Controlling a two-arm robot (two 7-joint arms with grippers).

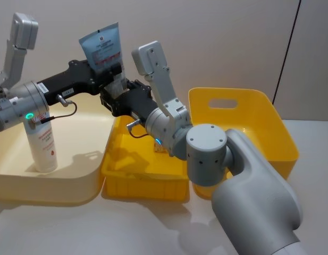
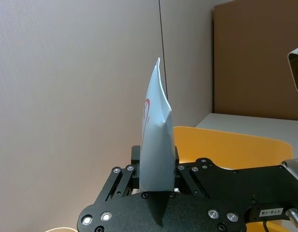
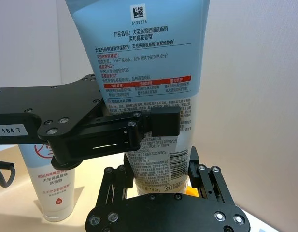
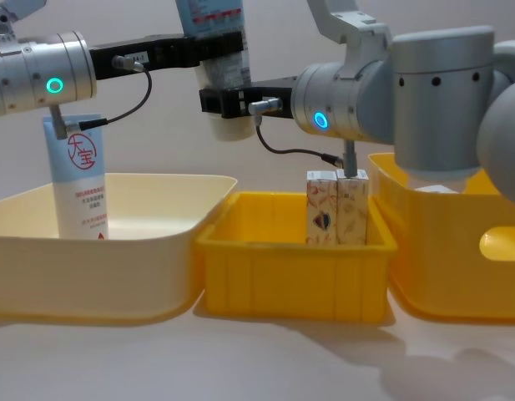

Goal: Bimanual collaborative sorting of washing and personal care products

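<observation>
Against plain beige walls, above the middle yellow bin (image 4: 240,251), the left tool (image 3: 153,126) and right tool (image 3: 161,181) both clamp the red-banded tube (image 1: 102,50), apparently mid-handover from the left tool to the right.

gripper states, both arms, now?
Left gripper: shut on the raised blue tube, mid-body.
Right gripper: shut on the same tube, at its cap end.
</observation>
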